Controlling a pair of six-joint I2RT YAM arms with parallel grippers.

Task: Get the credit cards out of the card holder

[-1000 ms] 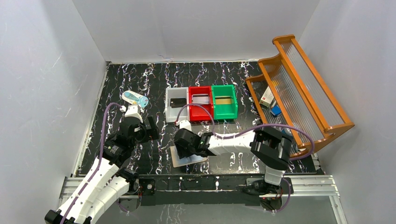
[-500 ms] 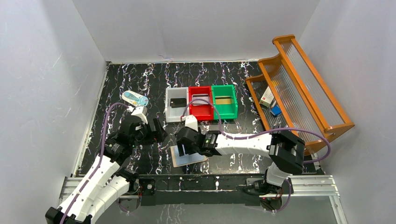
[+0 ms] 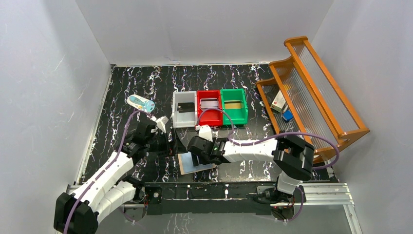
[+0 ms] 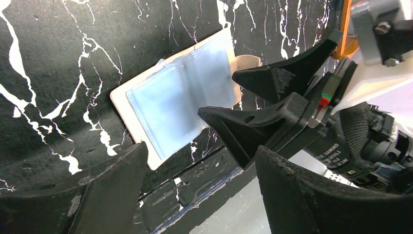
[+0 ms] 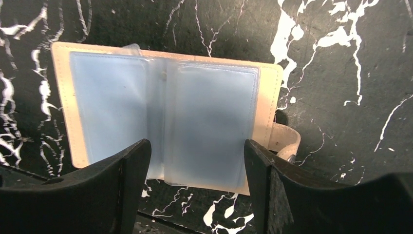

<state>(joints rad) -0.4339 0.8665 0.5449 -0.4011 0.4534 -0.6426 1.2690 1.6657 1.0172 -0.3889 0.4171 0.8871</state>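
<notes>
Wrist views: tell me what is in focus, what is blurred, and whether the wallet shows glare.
Left wrist: the beige bifold card holder with pale blue pockets is sharp; the left fingers are soft. Right wrist: card holder crisp, pockets carrying only a faint sheen, no hard glare; right fingers blurred.

Bright, even light; near claw fingers blurred.

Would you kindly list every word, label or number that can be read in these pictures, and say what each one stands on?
"DAMIAO": white print on the right arm's black wrist motor, in the left wrist view; the line beneath it is too small to read.
Small boxes in the wooden rack: print too small to read.
Card holder: no text visible.
</notes>
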